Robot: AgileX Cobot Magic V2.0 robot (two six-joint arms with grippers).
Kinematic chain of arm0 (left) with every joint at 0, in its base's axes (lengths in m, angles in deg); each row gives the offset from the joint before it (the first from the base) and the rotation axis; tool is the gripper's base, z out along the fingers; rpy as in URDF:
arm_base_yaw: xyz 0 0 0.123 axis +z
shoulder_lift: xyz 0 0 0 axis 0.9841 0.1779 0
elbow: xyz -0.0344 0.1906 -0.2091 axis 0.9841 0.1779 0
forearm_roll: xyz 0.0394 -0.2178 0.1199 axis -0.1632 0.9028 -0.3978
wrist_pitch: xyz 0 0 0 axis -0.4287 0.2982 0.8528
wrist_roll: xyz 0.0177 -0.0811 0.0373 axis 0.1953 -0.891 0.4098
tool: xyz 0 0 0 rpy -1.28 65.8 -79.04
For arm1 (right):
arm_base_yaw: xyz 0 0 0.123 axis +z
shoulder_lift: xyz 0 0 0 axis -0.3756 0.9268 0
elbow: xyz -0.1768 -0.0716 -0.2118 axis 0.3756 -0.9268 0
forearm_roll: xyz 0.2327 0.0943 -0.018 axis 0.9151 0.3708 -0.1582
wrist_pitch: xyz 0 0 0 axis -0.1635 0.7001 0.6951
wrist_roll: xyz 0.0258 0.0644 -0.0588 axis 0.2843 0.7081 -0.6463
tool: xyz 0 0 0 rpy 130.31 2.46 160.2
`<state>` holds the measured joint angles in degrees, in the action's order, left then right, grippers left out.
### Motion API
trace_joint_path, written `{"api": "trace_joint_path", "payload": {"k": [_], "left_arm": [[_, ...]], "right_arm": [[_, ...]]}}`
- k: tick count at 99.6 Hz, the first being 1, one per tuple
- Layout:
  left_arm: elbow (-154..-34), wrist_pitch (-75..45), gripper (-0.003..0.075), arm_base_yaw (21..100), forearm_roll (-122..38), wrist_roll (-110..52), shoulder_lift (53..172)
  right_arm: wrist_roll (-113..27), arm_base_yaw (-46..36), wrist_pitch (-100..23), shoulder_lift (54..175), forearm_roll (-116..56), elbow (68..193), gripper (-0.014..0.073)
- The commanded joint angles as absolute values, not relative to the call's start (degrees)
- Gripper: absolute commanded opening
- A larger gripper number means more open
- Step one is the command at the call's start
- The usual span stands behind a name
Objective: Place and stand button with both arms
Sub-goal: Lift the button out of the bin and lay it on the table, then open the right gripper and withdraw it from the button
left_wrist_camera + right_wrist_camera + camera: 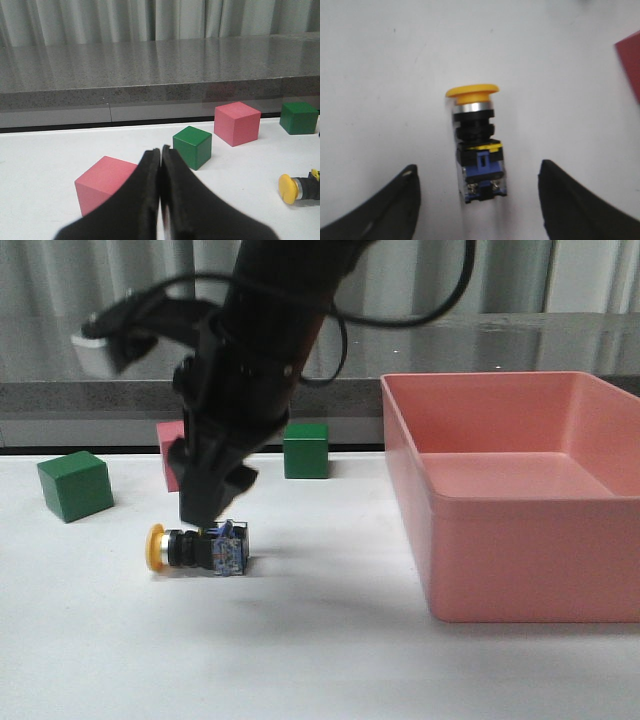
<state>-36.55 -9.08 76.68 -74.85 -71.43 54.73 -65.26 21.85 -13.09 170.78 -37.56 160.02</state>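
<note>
The button [200, 548] lies on its side on the white table, its yellow cap pointing left and its clear bluish base to the right. My right gripper [215, 505] hangs just above the base end, open. In the right wrist view the button [477, 145] lies between the spread fingers, and the gripper [479, 167] straddles its base without touching it. My left gripper [161, 150] is shut and empty, well above the table. The button [295, 187] shows far off at the edge of its view. The left arm is out of the front view.
A large pink bin [520, 570] stands at the right. A green cube [75, 485] sits at the left, and a pink cube [172, 445] and a green cube [306, 450] behind the arm. Just ahead of the left gripper sit a pink cube [102, 182] and a green cube [192, 145].
</note>
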Motion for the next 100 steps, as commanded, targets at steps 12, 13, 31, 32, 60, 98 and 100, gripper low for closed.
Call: {"api": "trace_joint_path", "payload": {"k": [12, 13, 31, 32, 60, 98, 100], "left_arm": [[-34.0, -4.38, -0.002, 76.72, -74.27, -71.94, 52.92], [-34.0, -4.38, -0.002, 76.72, -74.27, -71.94, 52.92], [-34.0, -4.38, -0.002, 76.72, -74.27, -71.94, 52.92], [-34.0, -4.38, -0.002, 76.72, -74.27, -71.94, 52.92], [-34.0, -4.38, -0.002, 76.72, -74.27, -71.94, 52.92], [-34.0, -4.38, -0.002, 76.72, -74.27, -71.94, 52.92], [-34.0, -4.38, -0.002, 76.72, -74.27, -71.94, 52.92]], "right_arm": [[-60.41, 19.85, -13.32, 156.26, -36.91, 161.75, 0.0074], [-60.25, 19.72, -13.2, 156.26, -36.91, 161.75, 0.0055], [-52.41, 14.38, -9.23, 147.77, -36.91, 161.69, -0.0061], [-51.76, 13.86, -8.83, 147.49, -36.91, 161.64, -0.0061], [-37.21, 2.82, -9.03, 132.93, -46.6, 150.93, -0.0061], [-27.01, -7.82, -17.82, 102.52, -51.05, 120.63, -0.0061], [-26.59, -8.14, -17.94, 100.82, -51.05, 119.16, -0.0061]]}}
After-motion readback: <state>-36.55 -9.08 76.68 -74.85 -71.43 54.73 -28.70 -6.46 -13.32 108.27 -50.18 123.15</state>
